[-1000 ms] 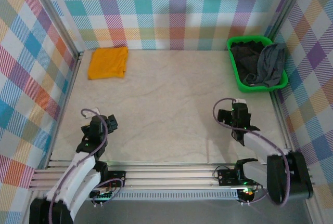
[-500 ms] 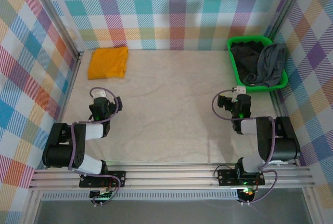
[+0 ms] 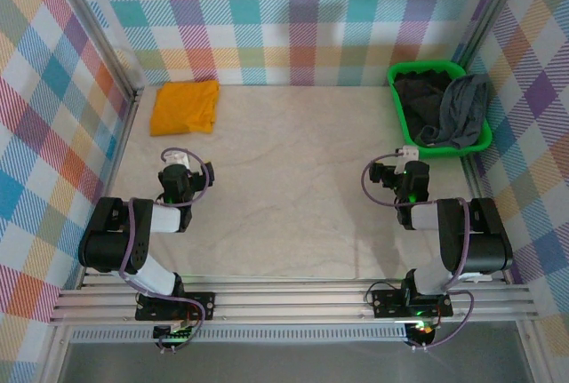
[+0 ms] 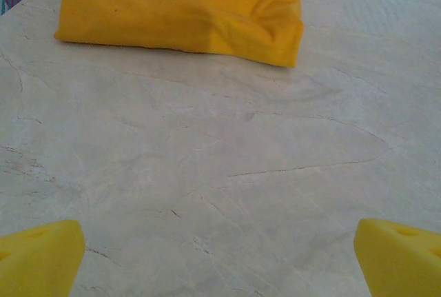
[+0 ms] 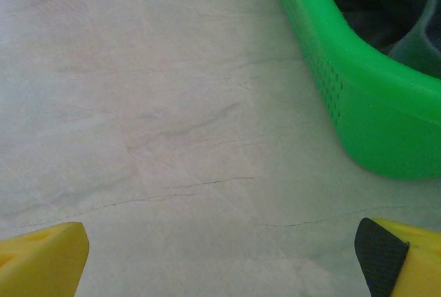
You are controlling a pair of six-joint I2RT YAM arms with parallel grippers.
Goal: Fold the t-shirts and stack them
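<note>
Pale marbled tabletop (image 3: 293, 179) is closed in by walls (image 3: 293, 19) with a coloured check pattern. At the far left corner of the tabletop lies the mustard-orange t-shirt (image 3: 184, 107), folded into a flat, nearly square packet with soft creases. From the left wrist camera, its near edge looks thick and bulges a little at the right end. At the far right corner stands a bright green basket (image 3: 444, 150). Inside it, the near-black t-shirt (image 3: 416, 99) lies crumpled on the left side, and the grey t-shirt (image 3: 462, 112) is heaped against the right wall.

The left gripper (image 3: 185, 168) is over the left part of the tabletop, well apart from the orange shirt and pointing toward it. Its jaws are spread wide: the yellow pads (image 4: 38, 255) sit in the two lower corners of the wrist view, with bare tabletop between them. The right gripper (image 3: 398, 170) is near the basket but not touching it. It is spread wide too, with bare tabletop between its yellow fingertips (image 5: 41, 259).
</note>
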